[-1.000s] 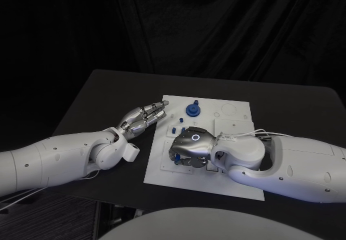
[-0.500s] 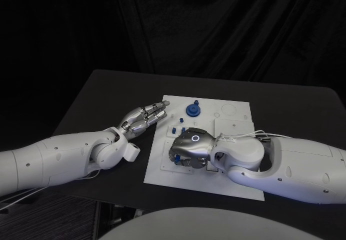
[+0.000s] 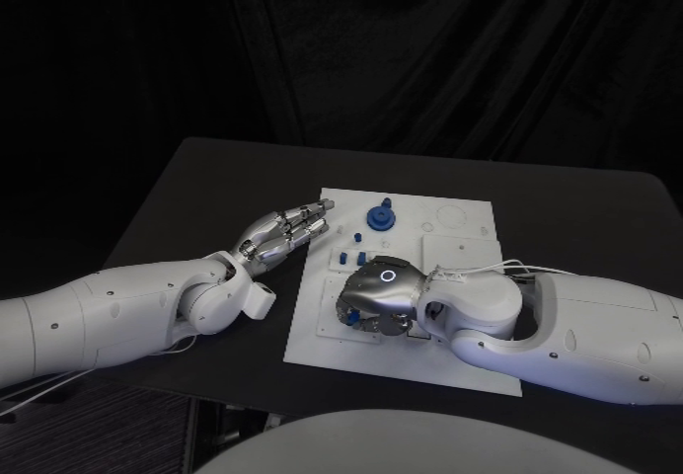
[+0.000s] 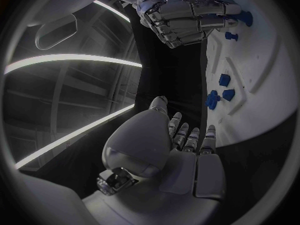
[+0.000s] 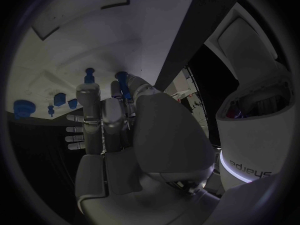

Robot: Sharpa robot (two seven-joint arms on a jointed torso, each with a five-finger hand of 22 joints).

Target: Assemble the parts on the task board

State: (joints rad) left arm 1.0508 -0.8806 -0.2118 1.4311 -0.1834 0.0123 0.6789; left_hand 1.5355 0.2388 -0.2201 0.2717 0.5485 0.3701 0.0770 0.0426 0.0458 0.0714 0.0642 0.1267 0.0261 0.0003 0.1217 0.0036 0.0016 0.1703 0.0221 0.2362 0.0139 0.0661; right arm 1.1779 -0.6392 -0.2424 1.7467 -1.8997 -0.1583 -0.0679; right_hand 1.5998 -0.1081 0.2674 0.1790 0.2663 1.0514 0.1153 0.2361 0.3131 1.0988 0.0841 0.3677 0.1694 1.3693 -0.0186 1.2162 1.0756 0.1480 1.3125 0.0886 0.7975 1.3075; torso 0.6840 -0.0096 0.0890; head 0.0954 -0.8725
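Several blue parts (image 3: 379,216) stand near the top of the white board (image 3: 463,247) at the frame's centre, so the work looks partly done. The right robot hand (image 3: 376,296) curls over the board's lower left, apparently pinching a blue peg (image 5: 123,82). The left robot hand (image 3: 283,234) rests spread and empty beside the board's left edge.

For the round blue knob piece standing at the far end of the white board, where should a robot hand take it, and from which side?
Probably by the raised stem on top of the blue knob piece, coming from above. It stands upright on the white board with a wide round base low against the surface, so the sides give little to hold. The left robot hand lies nearest, beside the board's edge, holding nothing.
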